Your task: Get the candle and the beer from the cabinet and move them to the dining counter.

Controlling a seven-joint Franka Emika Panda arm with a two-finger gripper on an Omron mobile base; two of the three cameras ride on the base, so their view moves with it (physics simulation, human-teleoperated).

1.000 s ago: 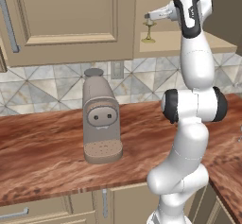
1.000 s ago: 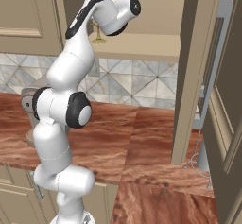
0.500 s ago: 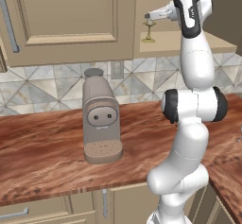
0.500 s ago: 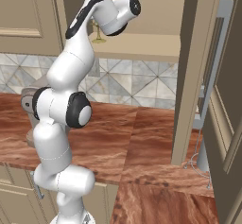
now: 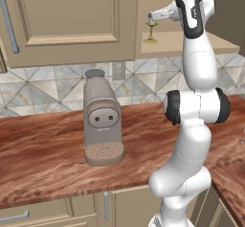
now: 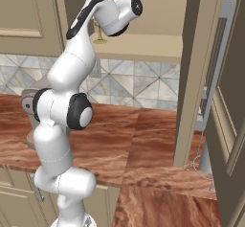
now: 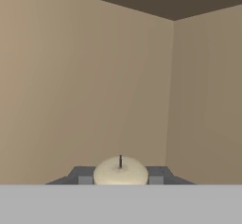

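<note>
Hand view | candle (image 7: 120,171) upright, wick up | between tool (image 7: 120,176) fingers

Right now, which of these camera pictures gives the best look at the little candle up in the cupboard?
The left base view: the candle shows stem and round foot standing on the cabinet shelf, the gripper at its top. The right base view shows its foot past the arm. The hand view shows its white top and wick between the fingertips.
</note>
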